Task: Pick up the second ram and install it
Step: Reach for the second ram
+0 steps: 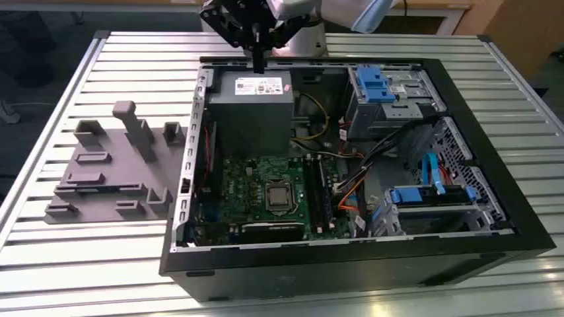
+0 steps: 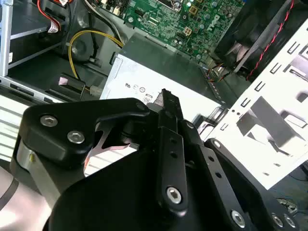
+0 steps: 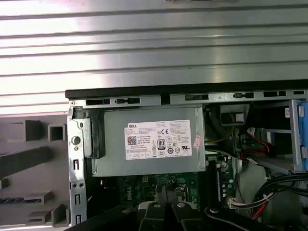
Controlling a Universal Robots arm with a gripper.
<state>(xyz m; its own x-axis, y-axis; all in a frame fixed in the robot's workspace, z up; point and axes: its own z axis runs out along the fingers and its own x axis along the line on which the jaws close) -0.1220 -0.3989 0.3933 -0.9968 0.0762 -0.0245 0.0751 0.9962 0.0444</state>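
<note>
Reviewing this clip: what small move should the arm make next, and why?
Probably swing toward the exterior view's left, over the grey fixture. The claw hangs above the power supply, apart from both fixture and motherboard, and it seems to carry no memory stick.

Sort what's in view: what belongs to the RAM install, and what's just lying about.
Job in hand: gripper, hanging over the power supply; RAM slots; motherboard; grey fixture.
Lying about: power supply; drive cage; cables.
</note>
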